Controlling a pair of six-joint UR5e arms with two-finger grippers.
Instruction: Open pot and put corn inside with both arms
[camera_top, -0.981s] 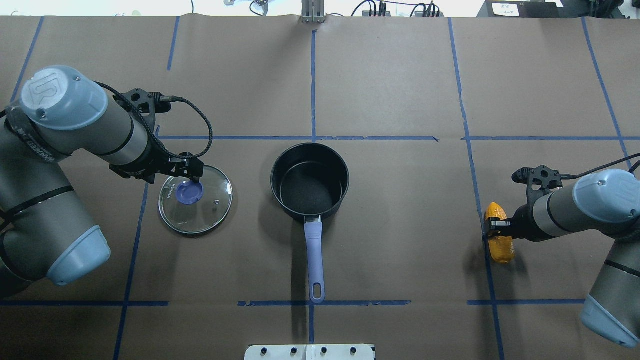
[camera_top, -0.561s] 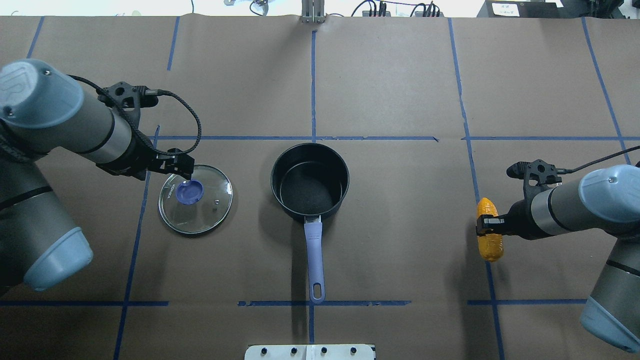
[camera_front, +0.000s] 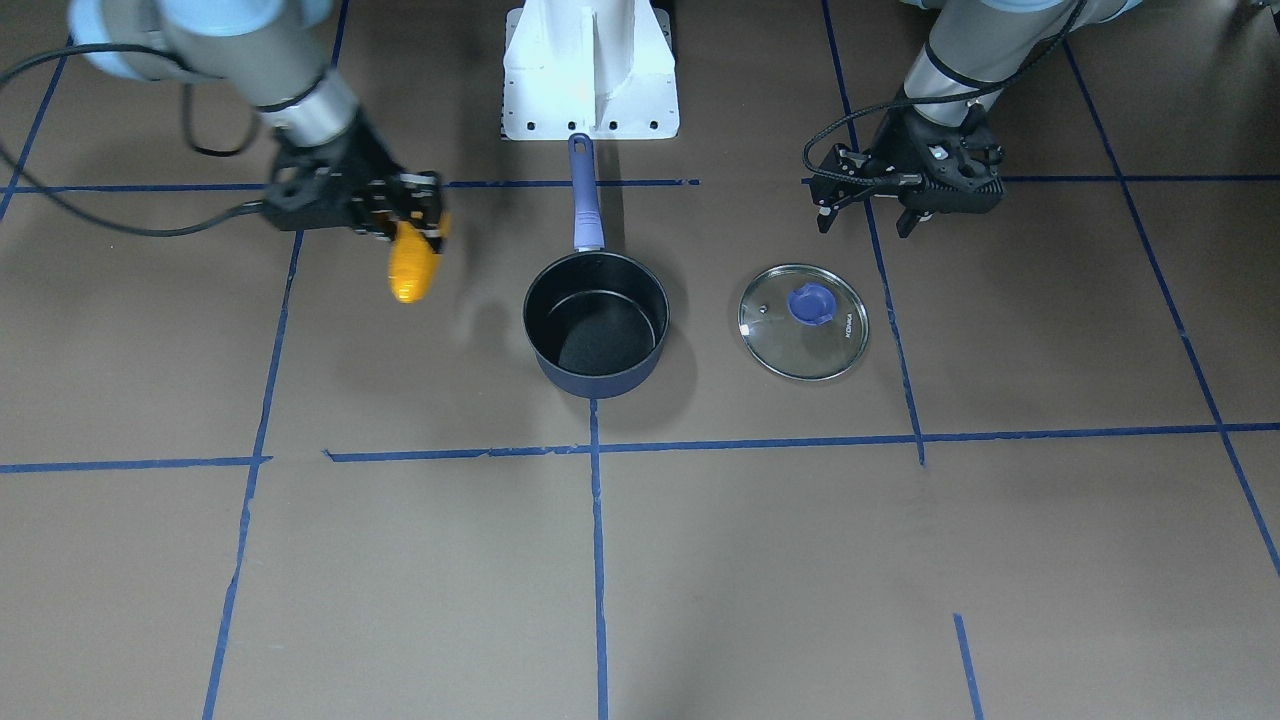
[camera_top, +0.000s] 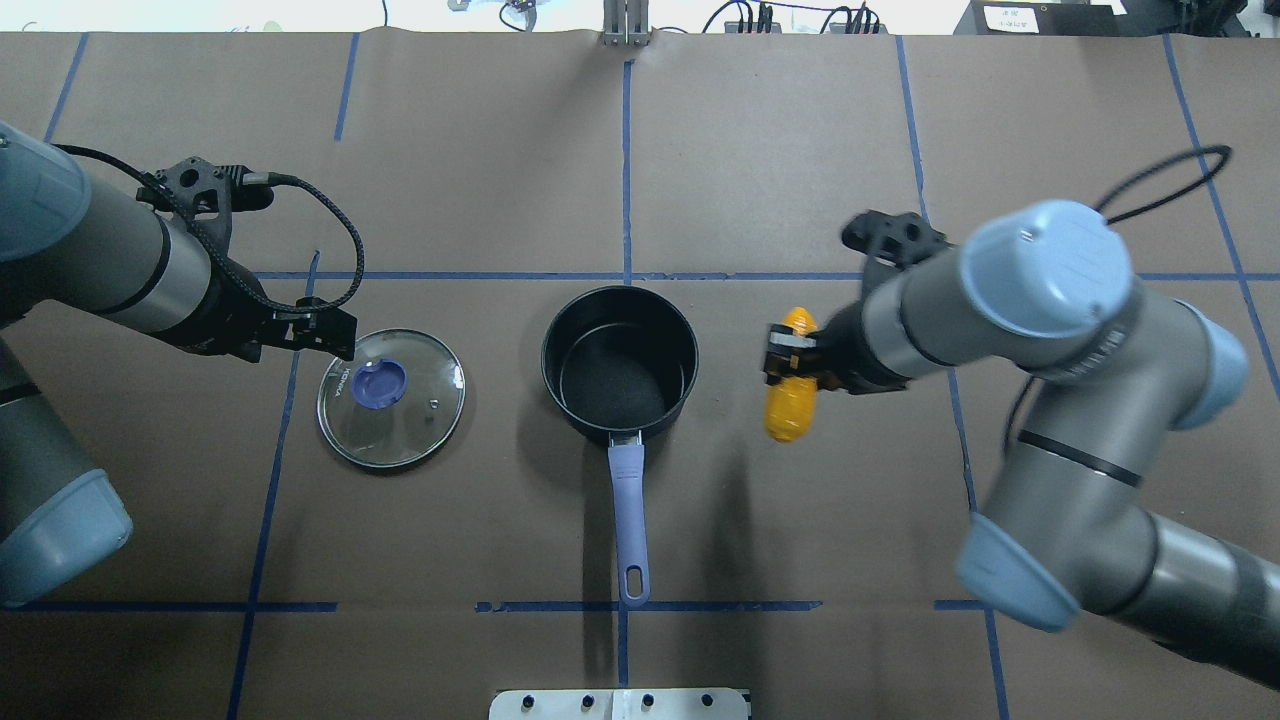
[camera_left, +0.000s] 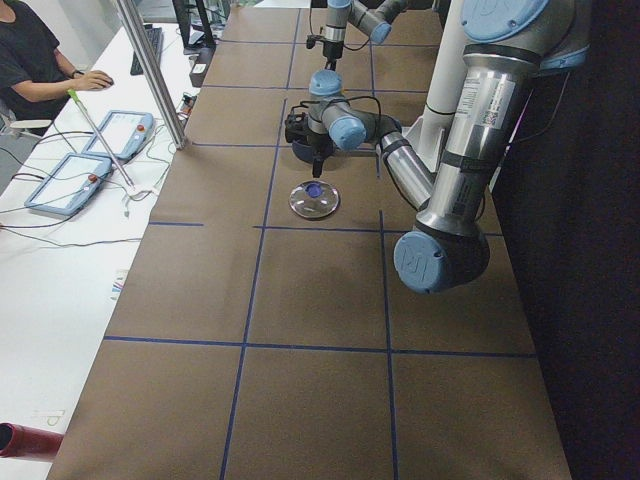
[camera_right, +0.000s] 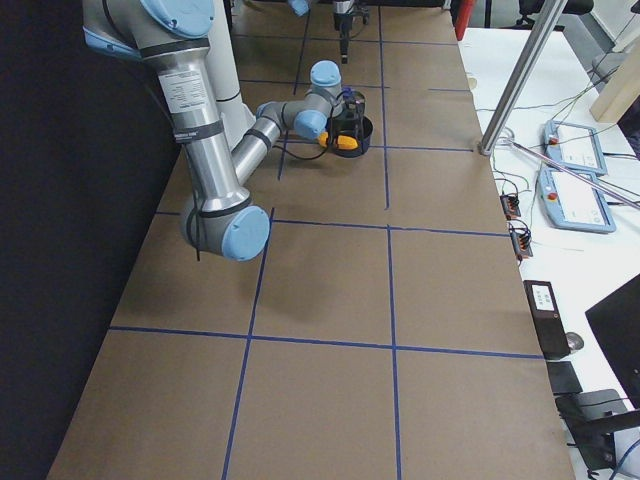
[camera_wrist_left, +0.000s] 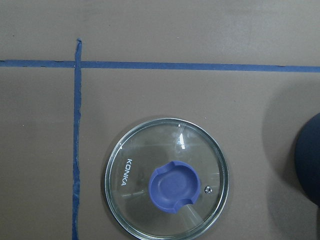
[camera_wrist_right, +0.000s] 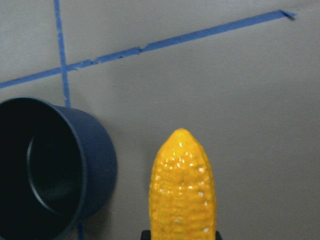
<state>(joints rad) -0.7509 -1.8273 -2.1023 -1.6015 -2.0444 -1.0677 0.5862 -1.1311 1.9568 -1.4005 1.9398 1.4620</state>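
Observation:
The dark navy pot (camera_top: 620, 365) stands open in the middle of the table, its periwinkle handle (camera_top: 628, 520) pointing toward the robot; it also shows in the front view (camera_front: 597, 325). Its glass lid (camera_top: 391, 398) with the blue knob lies flat on the table to the pot's left (camera_front: 803, 321) (camera_wrist_left: 167, 180). My left gripper (camera_top: 330, 335) is open and empty, raised off the lid's left rim (camera_front: 863, 218). My right gripper (camera_top: 790, 362) is shut on the orange-yellow corn (camera_top: 790, 395) and holds it in the air just right of the pot (camera_front: 412, 265) (camera_wrist_right: 184, 185).
Blue tape lines cross the brown table paper. The white robot base plate (camera_top: 620, 703) sits at the near edge behind the pot handle. A metal post (camera_left: 150, 70), pendants (camera_left: 110, 140) and an operator (camera_left: 40, 50) are past the far edge.
My right arm has lifted the corn and carried it left, from the table's right side to just beside the pot. My left gripper has drawn back left and away from the lid knob.

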